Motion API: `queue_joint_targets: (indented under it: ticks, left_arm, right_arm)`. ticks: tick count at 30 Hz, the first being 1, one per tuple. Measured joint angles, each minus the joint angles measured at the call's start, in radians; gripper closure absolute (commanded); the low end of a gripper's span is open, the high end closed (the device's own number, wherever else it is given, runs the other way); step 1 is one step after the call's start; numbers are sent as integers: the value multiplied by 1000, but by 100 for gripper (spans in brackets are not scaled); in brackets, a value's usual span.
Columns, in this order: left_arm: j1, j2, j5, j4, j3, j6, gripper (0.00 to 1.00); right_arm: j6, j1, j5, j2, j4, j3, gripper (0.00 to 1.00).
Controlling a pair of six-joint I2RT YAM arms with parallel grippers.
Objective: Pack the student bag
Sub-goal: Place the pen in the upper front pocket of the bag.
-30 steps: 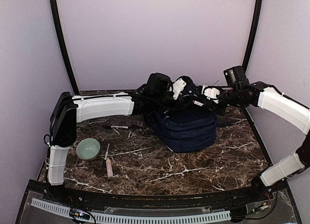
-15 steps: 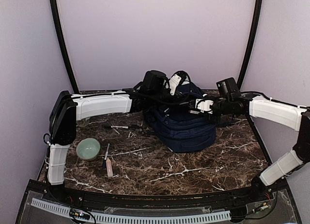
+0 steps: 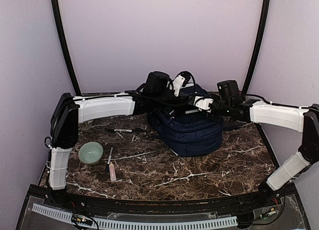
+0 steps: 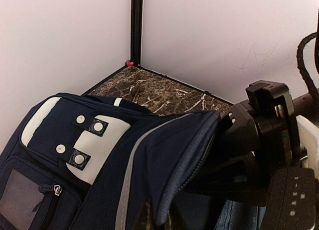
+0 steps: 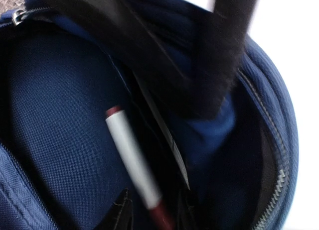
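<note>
left gripper (image 3: 179, 84): raised, jaws closed | right gripper (image 3: 198, 101): lower, jaws parted

navy student bag (image 3: 192, 133), brown white-veined table (image 3: 199, 175), pale-green bowl (image 3: 90, 153)

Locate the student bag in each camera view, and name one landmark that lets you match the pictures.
Top external: student bag lies at the back centre of the table.
Left wrist: it fills the lower left, its white patches showing.
Right wrist: its blue inside fills the frame.
Shared landmark: the bag's open mouth.
</note>
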Motion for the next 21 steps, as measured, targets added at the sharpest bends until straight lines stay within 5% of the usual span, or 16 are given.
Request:
queue_joint_targets:
  ticks: [7,14,21]
  left_arm:
    - [2,0,-8,11,-5,4,100]
    - [2,0,-14,40,-37,23,100]
    - [7,0,0,61,-57,21,100]
  right_arm:
    - [94,-1,-51,-94,-180,9,67]
    - [169,9,-325,-221,-462,40,68]
    - [205,125,-433,-167,-518,16,76]
